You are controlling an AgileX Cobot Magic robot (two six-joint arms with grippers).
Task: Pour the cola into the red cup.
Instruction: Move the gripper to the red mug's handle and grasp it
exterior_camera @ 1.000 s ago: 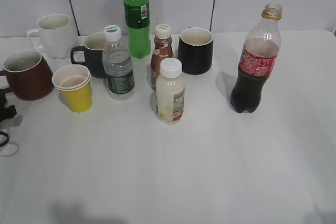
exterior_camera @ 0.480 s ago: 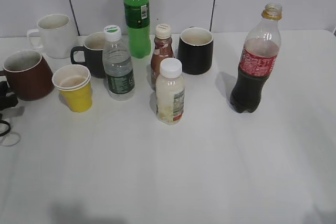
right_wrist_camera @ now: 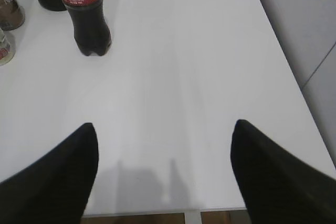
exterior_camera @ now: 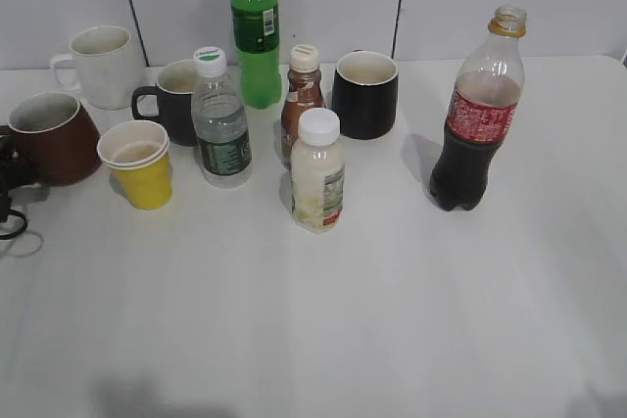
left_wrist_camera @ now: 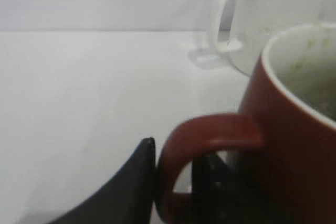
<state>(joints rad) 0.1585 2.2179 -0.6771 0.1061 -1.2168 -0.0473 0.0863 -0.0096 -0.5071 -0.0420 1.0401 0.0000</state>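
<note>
On the white table (exterior_camera: 392, 301), cola (exterior_camera: 477, 115) stands far from the red cup (exterior_camera: 51, 139).

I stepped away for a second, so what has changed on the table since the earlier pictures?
Only the left gripper moved: at the table's left edge it crept up the picture to the red cup, and its fingers now straddle the cup's handle. Whether it has clamped is unclear. The cola, the other bottles and cups stayed put; the right gripper hangs open, far from the cola.

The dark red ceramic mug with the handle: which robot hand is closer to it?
Left. The left hand has its fingers either side of the dark red ceramic mug's handle. The right hand hangs open over bare table, far off.
</note>
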